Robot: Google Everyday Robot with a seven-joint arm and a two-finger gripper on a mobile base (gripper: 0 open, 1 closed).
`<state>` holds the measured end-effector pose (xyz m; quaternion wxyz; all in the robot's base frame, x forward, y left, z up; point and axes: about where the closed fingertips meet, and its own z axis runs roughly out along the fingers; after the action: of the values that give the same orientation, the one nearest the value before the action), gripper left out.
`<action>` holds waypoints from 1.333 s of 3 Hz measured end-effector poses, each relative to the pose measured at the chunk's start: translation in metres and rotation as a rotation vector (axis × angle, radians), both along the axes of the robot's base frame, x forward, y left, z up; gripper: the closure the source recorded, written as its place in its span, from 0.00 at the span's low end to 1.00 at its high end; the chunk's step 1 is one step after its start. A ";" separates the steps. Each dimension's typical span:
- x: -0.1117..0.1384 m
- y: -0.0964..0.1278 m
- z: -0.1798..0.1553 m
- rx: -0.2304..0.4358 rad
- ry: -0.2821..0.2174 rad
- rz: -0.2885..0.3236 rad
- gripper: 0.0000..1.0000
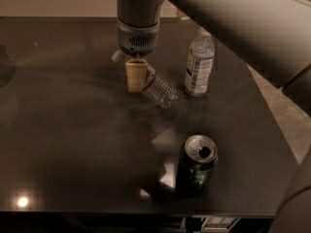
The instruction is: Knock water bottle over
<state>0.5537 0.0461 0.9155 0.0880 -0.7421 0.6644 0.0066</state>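
The water bottle [159, 89] is a small clear ribbed bottle with a dark, red-edged band. It is held tipped steeply above the dark table [63, 130], white cap up-left near the gripper and base pointing down-right. My gripper [136, 76] hangs from the grey wrist at the top centre. Its tan tip is against the bottle's upper part and hides its neck.
A taller bottle with a large white-and-blue label [199, 67] stands upright just right of the tipped bottle. An opened green soda can [197, 166] stands near the front edge. The table's right edge runs diagonally, with light floor [286, 115] beyond. My arm covers the upper right.
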 end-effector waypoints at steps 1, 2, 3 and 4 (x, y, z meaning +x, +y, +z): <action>-0.002 -0.002 -0.016 -0.063 0.035 0.050 0.83; -0.002 -0.001 -0.027 -0.100 0.056 0.086 0.59; -0.003 0.001 -0.035 -0.116 0.070 0.113 0.35; -0.007 0.003 -0.042 -0.119 0.084 0.130 0.13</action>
<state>0.5466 0.0495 0.8734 0.0152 -0.7866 0.6173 0.0041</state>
